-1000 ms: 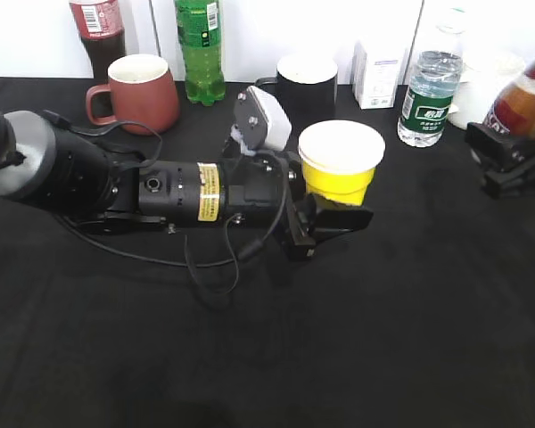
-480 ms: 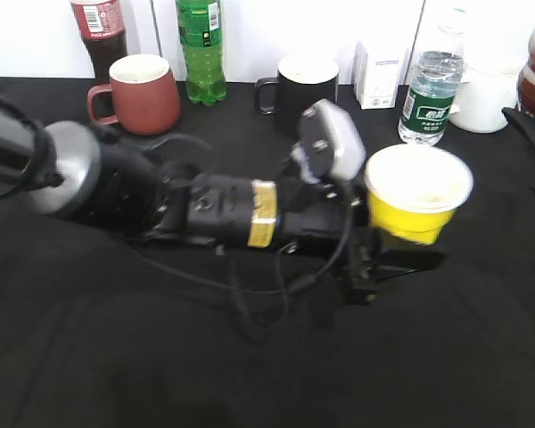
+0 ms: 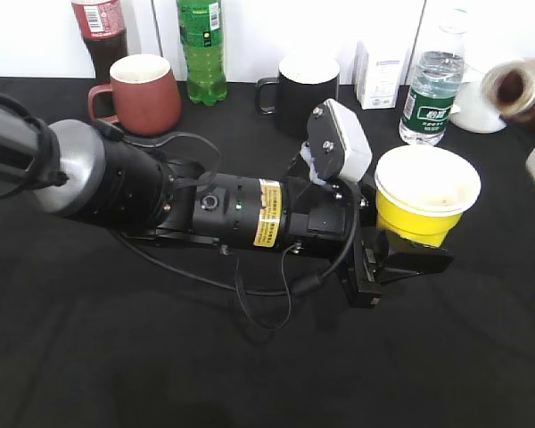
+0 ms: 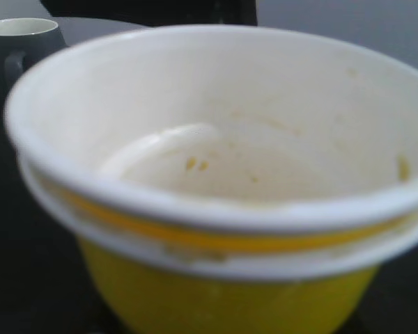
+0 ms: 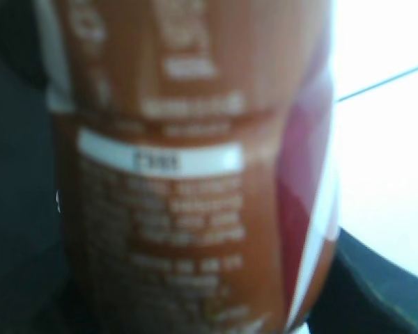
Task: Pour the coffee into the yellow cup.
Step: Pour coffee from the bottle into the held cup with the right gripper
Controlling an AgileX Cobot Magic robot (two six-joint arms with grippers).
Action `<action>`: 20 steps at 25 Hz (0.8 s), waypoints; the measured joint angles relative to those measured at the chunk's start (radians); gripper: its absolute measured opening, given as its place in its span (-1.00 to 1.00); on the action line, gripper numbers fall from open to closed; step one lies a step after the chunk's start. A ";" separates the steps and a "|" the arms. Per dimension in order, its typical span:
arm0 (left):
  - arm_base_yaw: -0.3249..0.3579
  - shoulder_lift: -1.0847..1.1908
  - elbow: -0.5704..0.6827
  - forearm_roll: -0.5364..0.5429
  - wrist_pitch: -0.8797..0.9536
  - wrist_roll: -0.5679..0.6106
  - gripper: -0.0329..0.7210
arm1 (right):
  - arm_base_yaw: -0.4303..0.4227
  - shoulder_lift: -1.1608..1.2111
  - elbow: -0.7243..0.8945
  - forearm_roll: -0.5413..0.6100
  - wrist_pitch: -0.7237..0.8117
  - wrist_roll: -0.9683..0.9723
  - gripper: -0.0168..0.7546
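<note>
The yellow cup (image 3: 426,201), white inside, is held above the black table by my left gripper (image 3: 403,257), which is shut on its lower wall. In the left wrist view the cup (image 4: 223,174) fills the frame and holds only a few small stains. The coffee bottle (image 3: 520,89) is in the air at the far right, tilted with its open mouth towards the cup and still off to the cup's right. In the right wrist view its orange-brown label (image 5: 188,174) fills the frame and hides only part of my right gripper's fingers. That gripper is at the right edge of the exterior view.
Along the back stand a cola bottle (image 3: 98,31), a brick-red mug (image 3: 143,89), a green bottle (image 3: 201,49), a black mug (image 3: 305,85) that also shows in the left wrist view (image 4: 21,42), a white carton (image 3: 379,76) and a water bottle (image 3: 431,89).
My left arm has carried the yellow cup right and forward. The coffee bottle has risen at the right edge and tipped its mouth towards the cup.
</note>
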 joint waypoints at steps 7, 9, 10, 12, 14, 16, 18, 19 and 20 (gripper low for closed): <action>0.000 0.000 0.000 0.005 0.000 0.000 0.26 | 0.000 0.003 0.000 0.000 -0.015 -0.186 0.44; 0.000 0.000 0.000 0.039 -0.001 0.000 0.26 | 0.000 0.003 0.000 0.000 -0.015 -0.235 0.44; -0.001 0.000 0.000 0.043 -0.001 0.000 0.26 | 0.000 0.003 0.000 0.000 -0.015 -0.255 0.44; -0.001 0.000 0.000 0.045 -0.004 0.000 0.26 | 0.000 0.003 0.000 0.000 -0.015 -0.285 0.44; -0.001 0.000 0.000 0.046 -0.005 0.000 0.26 | 0.000 0.003 0.000 0.000 -0.015 -0.302 0.44; -0.001 0.000 0.000 0.046 -0.007 0.000 0.26 | 0.000 0.003 0.000 0.000 -0.015 -0.311 0.44; -0.001 0.000 0.000 0.046 -0.007 0.000 0.26 | 0.000 0.003 0.000 0.000 -0.015 -0.317 0.44; -0.001 0.000 0.000 0.051 -0.007 0.000 0.26 | 0.000 0.003 0.000 0.000 -0.015 -0.317 0.44; -0.001 0.000 0.000 0.067 -0.007 0.000 0.26 | 0.000 0.003 0.000 0.000 -0.015 -0.317 0.44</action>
